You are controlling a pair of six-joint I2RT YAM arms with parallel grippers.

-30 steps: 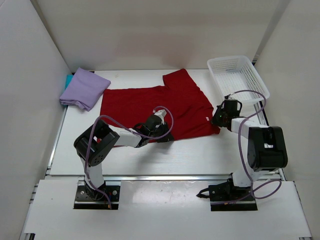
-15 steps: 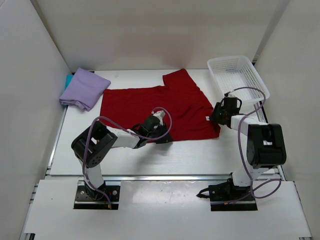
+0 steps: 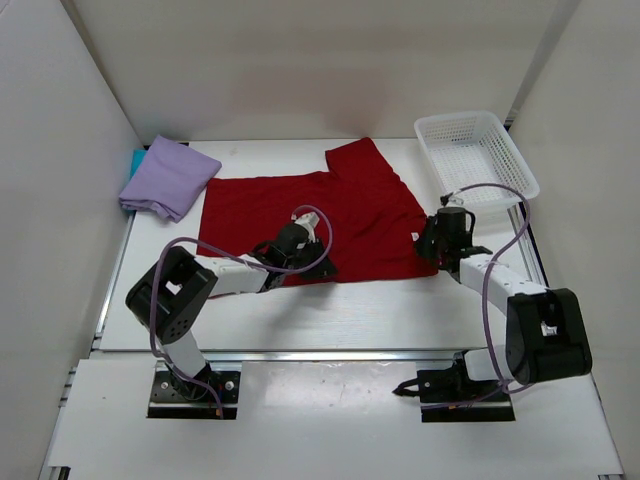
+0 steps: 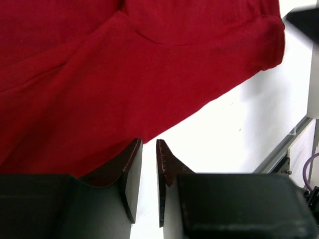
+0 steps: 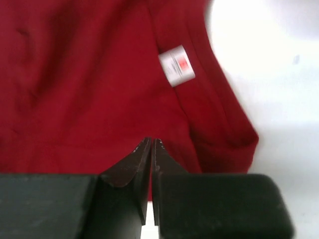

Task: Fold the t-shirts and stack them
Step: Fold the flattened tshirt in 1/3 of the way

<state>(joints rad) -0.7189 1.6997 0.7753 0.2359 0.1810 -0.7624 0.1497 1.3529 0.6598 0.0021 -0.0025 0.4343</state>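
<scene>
Left gripper (image 4: 148, 144): jaws a narrow slit apart, nothing between them. It sits low at the red t-shirt (image 3: 300, 205) hem, arm stretched flat. Right gripper (image 5: 151, 142): closed over the shirt's corner, grip unclear. Beyond it, the basket (image 3: 520, 165). Far left of the left gripper, the lavender t-shirt (image 3: 168, 177) lies on the teal t-shirt (image 3: 136, 160).

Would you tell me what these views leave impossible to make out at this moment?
- Teal t-shirt: top view, nearly all hidden under the lavender t-shirt.
- Label on the red t-shirt: right wrist view, print too blurred to read.
- Left gripper: left wrist view, fingertips at the hem, grip on it unclear.
</scene>
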